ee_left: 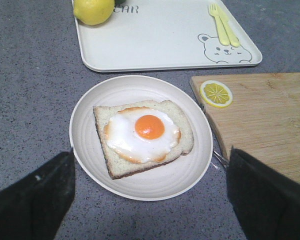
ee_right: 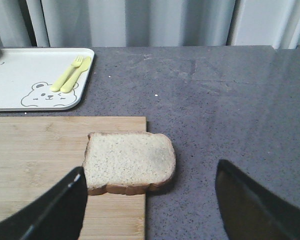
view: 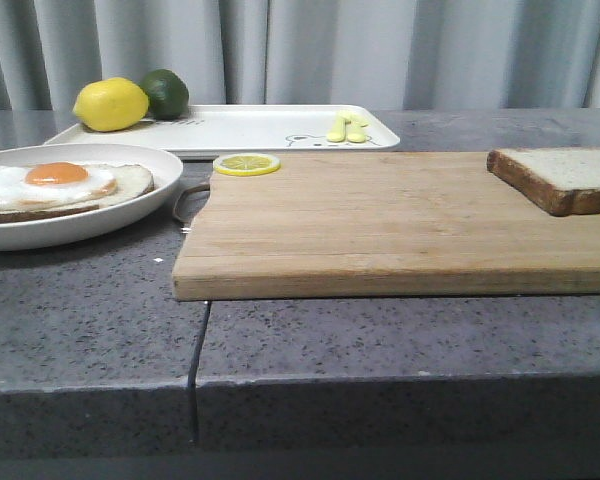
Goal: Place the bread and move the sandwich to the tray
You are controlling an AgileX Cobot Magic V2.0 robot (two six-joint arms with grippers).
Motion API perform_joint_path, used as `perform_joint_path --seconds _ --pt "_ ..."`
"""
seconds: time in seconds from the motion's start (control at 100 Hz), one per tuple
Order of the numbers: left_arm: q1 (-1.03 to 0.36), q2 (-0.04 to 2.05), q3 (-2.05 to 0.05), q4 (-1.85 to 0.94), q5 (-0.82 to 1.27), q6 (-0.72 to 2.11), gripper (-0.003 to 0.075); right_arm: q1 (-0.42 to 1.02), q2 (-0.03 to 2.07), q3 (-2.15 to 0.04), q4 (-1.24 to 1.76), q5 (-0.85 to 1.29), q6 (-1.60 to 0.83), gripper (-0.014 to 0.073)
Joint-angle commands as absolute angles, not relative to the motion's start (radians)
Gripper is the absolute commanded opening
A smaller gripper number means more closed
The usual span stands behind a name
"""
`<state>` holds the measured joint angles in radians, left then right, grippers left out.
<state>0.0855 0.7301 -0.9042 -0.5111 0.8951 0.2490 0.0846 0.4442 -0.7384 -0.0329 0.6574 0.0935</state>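
Observation:
The bread [view: 565,178] is a plain brown-crusted slice lying on the right end of the wooden cutting board [view: 380,225], overhanging its edge in the right wrist view [ee_right: 127,161]. An egg-topped slice [view: 60,188] lies on the round white plate [view: 130,215] at the left, and it also shows in the left wrist view [ee_left: 142,135]. The white tray [view: 270,128] with the bear drawing sits behind. My left gripper [ee_left: 150,200] is open above the near side of the plate [ee_left: 190,175]. My right gripper [ee_right: 150,202] is open above the bread's near edge. Neither arm shows in the front view.
A lemon [view: 110,104] and an avocado [view: 166,93] sit on the tray's left end, a yellow fork and knife [view: 346,126] on its right end. A lemon slice [view: 246,164] lies on the board's back left corner. Grey curtains hang behind the counter.

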Motion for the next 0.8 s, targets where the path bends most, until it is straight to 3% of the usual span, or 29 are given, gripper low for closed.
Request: perform_joint_path --seconds 0.0,0.46,0.65,0.79 --pt "0.083 0.733 -0.940 -0.548 0.837 0.253 0.0575 0.082 0.459 -0.769 -0.037 0.575 0.090 0.0540" --pt "0.083 0.733 -0.940 -0.548 0.837 0.253 0.0575 0.082 0.466 -0.769 -0.021 0.632 0.083 0.0540" --pt "0.083 0.733 -0.940 -0.548 0.837 0.253 0.0575 0.066 0.522 -0.771 0.141 0.609 -0.034 0.0540" --pt "0.083 0.733 -0.940 -0.548 0.837 0.253 0.0575 -0.026 0.602 -0.771 0.328 0.569 -0.188 0.0540"
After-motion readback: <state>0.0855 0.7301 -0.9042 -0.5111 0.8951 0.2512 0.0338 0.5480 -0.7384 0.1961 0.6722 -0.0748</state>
